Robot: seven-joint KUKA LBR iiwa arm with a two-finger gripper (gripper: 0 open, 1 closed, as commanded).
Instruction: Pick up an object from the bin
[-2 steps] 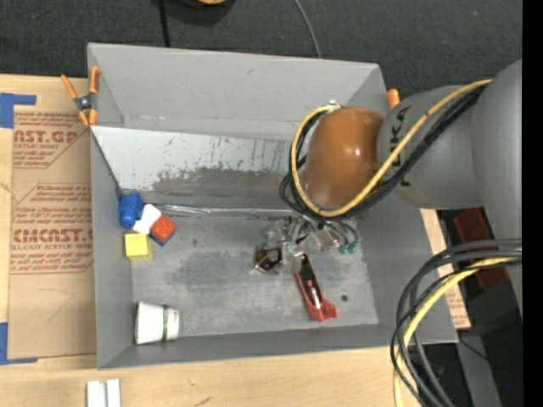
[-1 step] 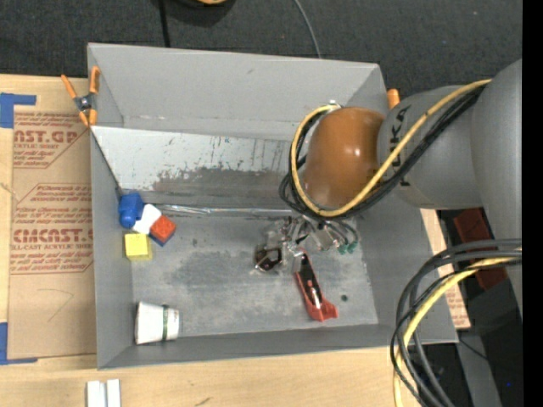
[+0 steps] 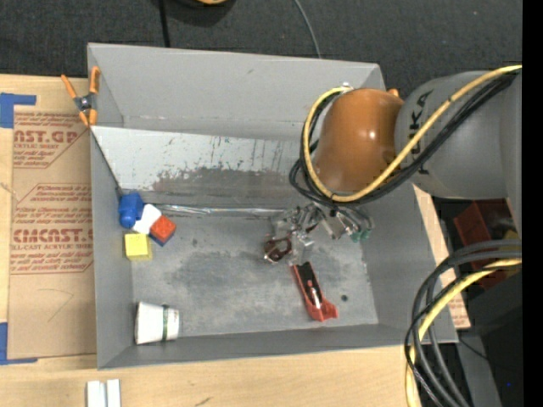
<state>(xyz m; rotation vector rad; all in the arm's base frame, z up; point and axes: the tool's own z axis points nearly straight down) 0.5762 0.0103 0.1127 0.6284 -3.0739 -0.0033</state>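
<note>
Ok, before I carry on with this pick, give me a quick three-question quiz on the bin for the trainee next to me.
1. True or false: the white cup lies on its side in the lower-left corner of the bin, as the camera sees it.
2. Which thing lies nearest the gripper? A) the yellow block B) the small dark object C) the white cup
3. How many pieces make up the cluster of small blocks by the left wall?

Key: 1 true; 2 B; 3 four (blue, white, orange, yellow).
</note>
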